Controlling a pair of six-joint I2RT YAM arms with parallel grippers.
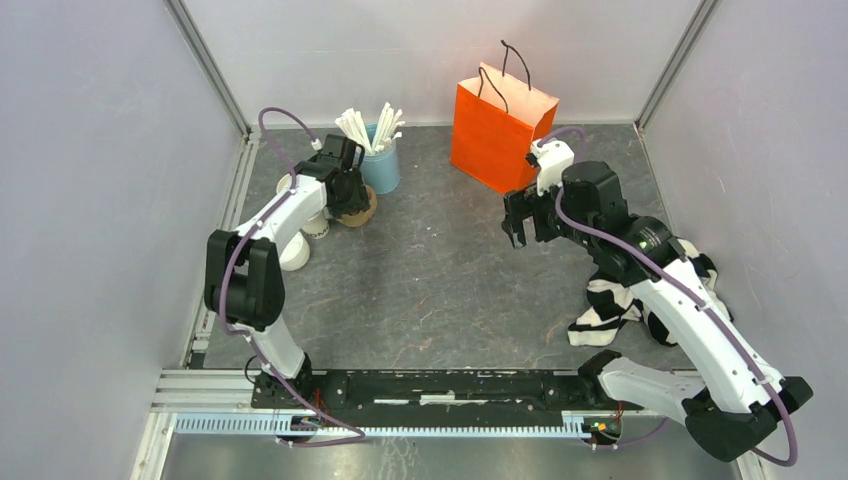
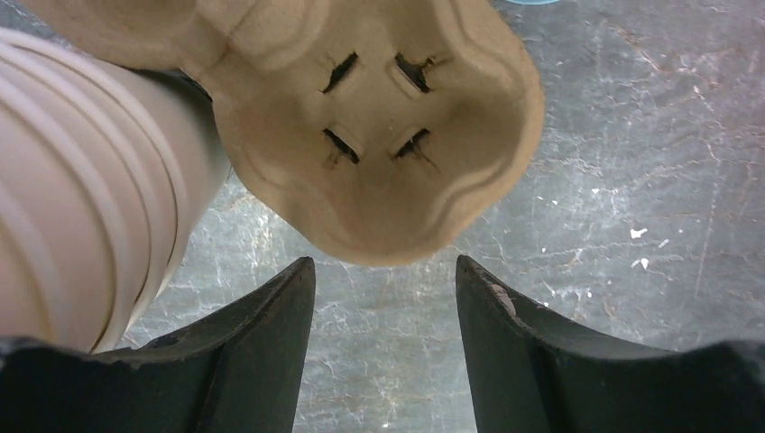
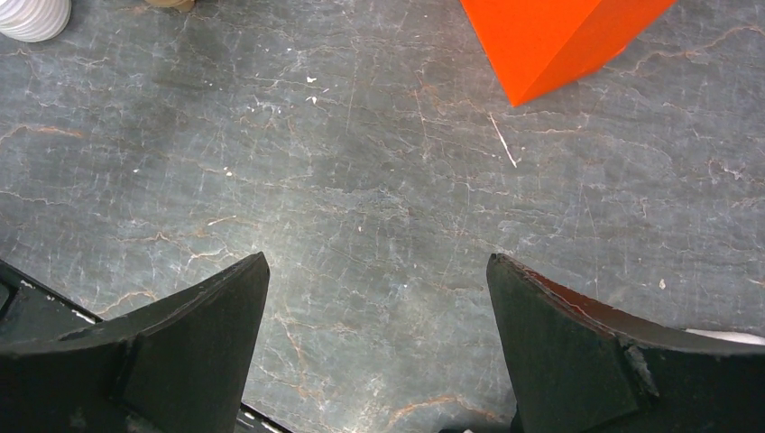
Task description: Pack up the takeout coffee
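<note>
My left gripper (image 1: 350, 195) is at the back left, its jaws apart with only bare table between them. Just past its fingertips lies a brown pulp cup carrier (image 2: 379, 135), also seen from above (image 1: 362, 212). A stack of lidless cream cups (image 2: 81, 180) lies beside the carrier on the left. The takeout coffee is hidden or out of view: no lidded cup can be made out. White cup-like things (image 1: 296, 250) sit partly under the left arm. An orange paper bag (image 1: 497, 130) stands at the back. My right gripper (image 1: 524, 218) hangs open and empty in front of it.
A blue cup of white stirrers (image 1: 380, 160) stands behind the carrier. A black-and-white cloth (image 1: 612, 305) lies under the right arm. A white ribbed thing (image 3: 32, 13) shows at the corner of the right wrist view. Grey walls close in the table on three sides.
</note>
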